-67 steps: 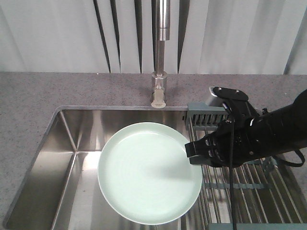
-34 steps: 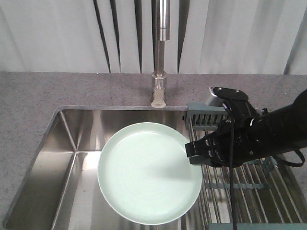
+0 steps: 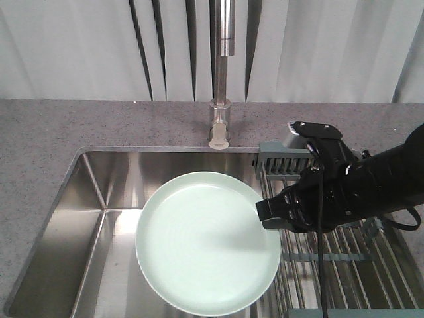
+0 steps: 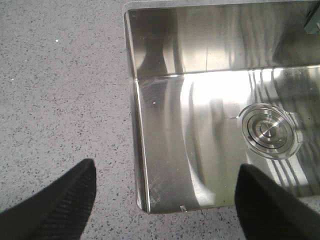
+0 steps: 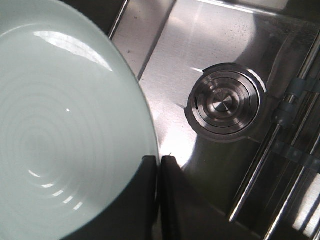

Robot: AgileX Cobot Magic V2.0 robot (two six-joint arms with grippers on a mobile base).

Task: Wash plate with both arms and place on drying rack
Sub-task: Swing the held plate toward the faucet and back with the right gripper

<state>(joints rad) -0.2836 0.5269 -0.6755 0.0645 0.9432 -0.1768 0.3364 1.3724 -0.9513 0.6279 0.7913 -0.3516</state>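
A grey speckled countertop (image 3: 66, 132) holds a steel sink (image 3: 93, 218) and tap (image 3: 220, 99) before pale pleated curtains (image 3: 66, 46).

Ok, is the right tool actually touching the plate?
Touching. The right wrist view shows the right tool closed on the plate at its rim, a finger on either face, no gap visible.

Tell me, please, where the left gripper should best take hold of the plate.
Grip the plate by its low rim at the left edge, coming in level from the left over the sink. The right gripper pinches the right edge, so the opposite rim is free, and the left gripper is open.
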